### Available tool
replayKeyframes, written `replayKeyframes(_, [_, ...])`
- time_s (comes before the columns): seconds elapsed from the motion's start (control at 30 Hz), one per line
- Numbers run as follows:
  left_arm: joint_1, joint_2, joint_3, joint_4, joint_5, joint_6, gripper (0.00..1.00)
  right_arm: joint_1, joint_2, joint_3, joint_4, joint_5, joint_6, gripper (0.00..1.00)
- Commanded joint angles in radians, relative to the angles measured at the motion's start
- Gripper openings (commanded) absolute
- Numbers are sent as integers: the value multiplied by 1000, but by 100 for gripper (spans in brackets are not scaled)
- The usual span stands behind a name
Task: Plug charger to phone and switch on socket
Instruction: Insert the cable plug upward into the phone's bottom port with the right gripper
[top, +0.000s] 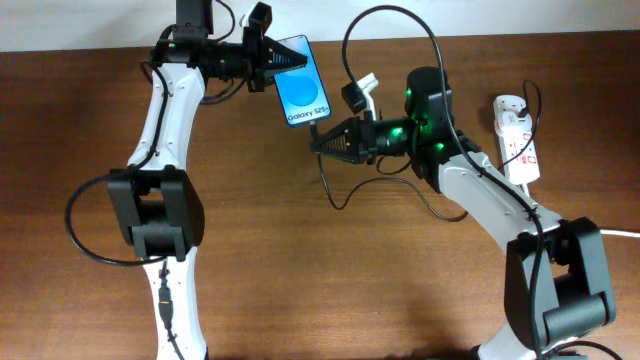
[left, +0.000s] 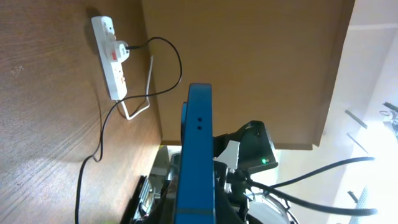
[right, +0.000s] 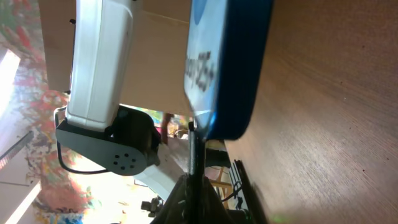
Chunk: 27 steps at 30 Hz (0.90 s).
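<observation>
**Brown wooden table (top: 300, 290): plug at the phone's edge**

The left gripper (top: 272, 62) is clamped on the phone (top: 300, 82). The right gripper (top: 322, 142) pinches the charger (right: 193, 152), its plug touching the phone's lower edge. The socket (top: 518, 135) lies well apart, beyond the right arm.

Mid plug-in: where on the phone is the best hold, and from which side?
Grip the phone at its top end, coming from the left, as the left tool has it. The bottom end, by the Galaxy text, faces the right tool holding the charger, so it must stay free.
</observation>
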Motion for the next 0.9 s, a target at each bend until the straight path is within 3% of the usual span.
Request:
replayKeyframes(0.0, [-5, -15, 10, -1, 39, -13, 0, 14, 3, 8, 3, 25, -2, 4])
replayKeyframes(0.87, [-47, -15, 10, -1, 64, 31, 0, -22, 3, 9, 42, 72, 22, 4])
